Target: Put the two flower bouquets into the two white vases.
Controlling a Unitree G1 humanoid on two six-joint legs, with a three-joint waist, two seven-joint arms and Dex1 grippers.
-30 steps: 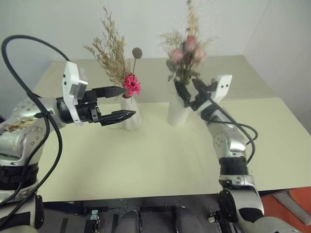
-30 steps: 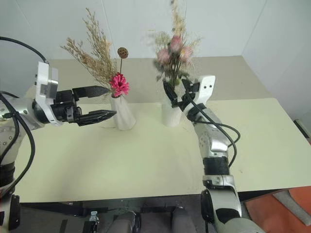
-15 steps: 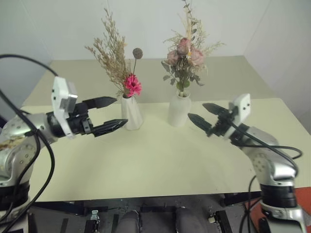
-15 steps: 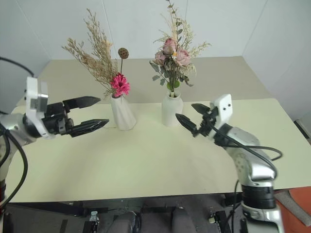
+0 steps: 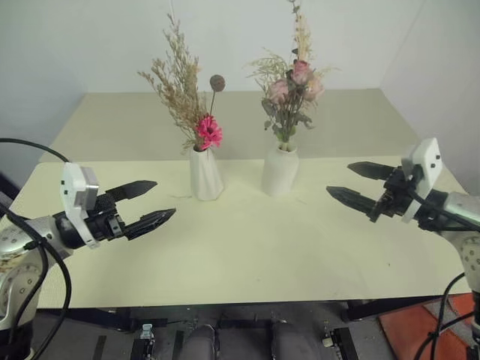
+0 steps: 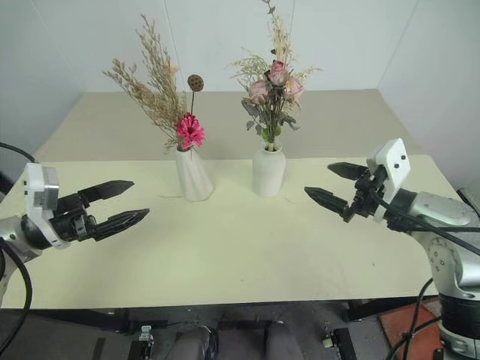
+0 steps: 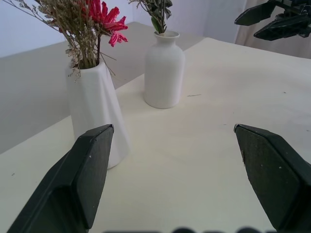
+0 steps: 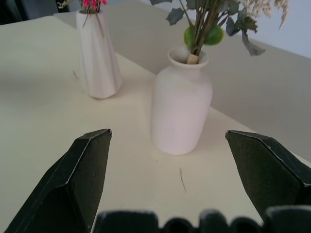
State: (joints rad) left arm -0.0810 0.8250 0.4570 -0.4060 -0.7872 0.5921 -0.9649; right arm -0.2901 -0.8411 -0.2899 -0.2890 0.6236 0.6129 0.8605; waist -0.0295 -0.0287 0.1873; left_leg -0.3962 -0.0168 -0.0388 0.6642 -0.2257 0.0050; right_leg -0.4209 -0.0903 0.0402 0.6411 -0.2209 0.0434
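Task looks done: magenta-daisy dried bouquet (image 5: 196,105) stands in tall cone white vase (image 5: 205,174), pink-rose bouquet (image 5: 291,94) in rounded bottle-shaped white vase (image 5: 280,169) just beside it, left gripper (image 5: 144,204) and right gripper (image 5: 358,184) both released and empty, nothing left but retreat.

Matt white ceramic vases (image 5: 205,175), dried papery bouquets (image 5: 184,90), smooth matt tabletop (image 5: 247,247)
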